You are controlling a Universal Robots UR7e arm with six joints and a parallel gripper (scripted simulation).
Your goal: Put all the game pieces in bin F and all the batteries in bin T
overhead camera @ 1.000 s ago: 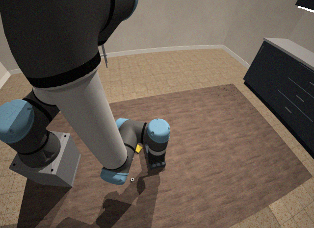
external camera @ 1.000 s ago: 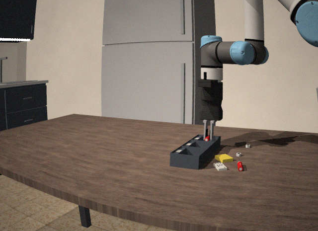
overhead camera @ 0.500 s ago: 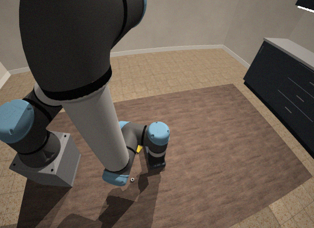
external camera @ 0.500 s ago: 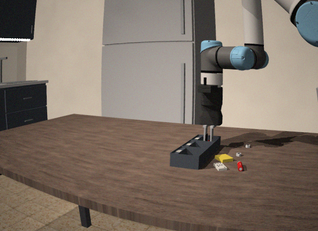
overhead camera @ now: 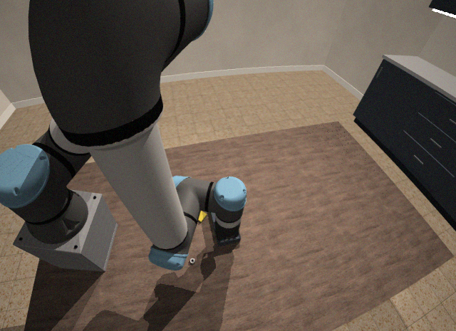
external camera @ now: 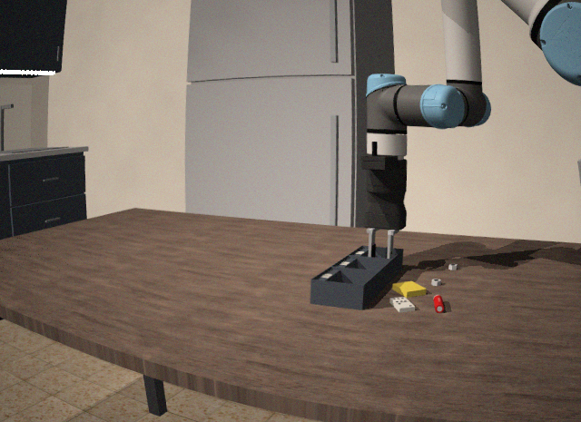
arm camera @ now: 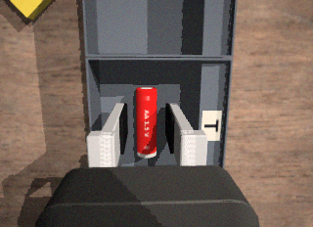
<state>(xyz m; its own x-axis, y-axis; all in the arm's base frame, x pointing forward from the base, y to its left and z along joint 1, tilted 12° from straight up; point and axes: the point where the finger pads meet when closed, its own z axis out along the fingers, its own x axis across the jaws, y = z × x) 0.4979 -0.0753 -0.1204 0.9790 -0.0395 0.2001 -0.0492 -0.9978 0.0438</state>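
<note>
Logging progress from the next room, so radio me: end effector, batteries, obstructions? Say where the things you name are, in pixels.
End effector (external camera: 380, 256) (arm camera: 146, 118) open over bin T (arm camera: 211, 82). One battery (arm camera: 147, 121) between fingers, untouched; another battery (external camera: 438, 303) on table. Nothing visibly blocking.

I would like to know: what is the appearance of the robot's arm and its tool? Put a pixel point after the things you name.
The arm (overhead camera: 142, 195) (external camera: 463, 37) has pale grey tubes, dark grey joints with black rings, and light blue rounded caps. The tool (external camera: 380, 256) (arm camera: 146, 118) has a black, blocky body and two slim, pale grey fingers with dark inner pads. No cable shows.
</note>
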